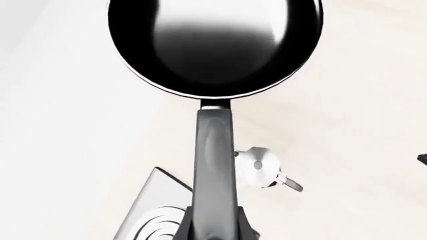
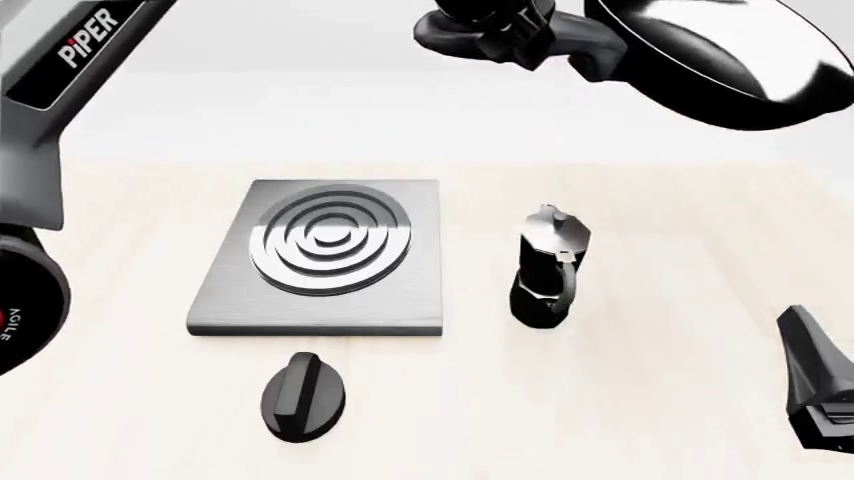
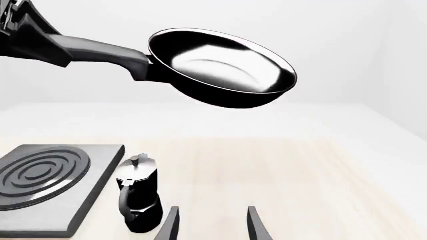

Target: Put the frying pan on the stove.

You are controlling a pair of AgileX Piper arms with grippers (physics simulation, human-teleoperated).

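Holding the frying pan (image 2: 727,55) high by its handle in our left gripper (image 2: 501,30), with the right gripper (image 3: 212,222) open and empty, we should swing it left and lower it flat onto the stove (image 2: 327,255), staying clear of the moka pot (image 2: 547,268).

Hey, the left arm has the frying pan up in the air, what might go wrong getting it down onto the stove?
1. The frying pan hangs high, held only by its handle end in the left gripper, so it may tilt or slip.
2. The moka pot stands just right of the stove; the pan could knock it over on the way down.
3. The stove looks barely wider than the pan, so it might land off-centre.
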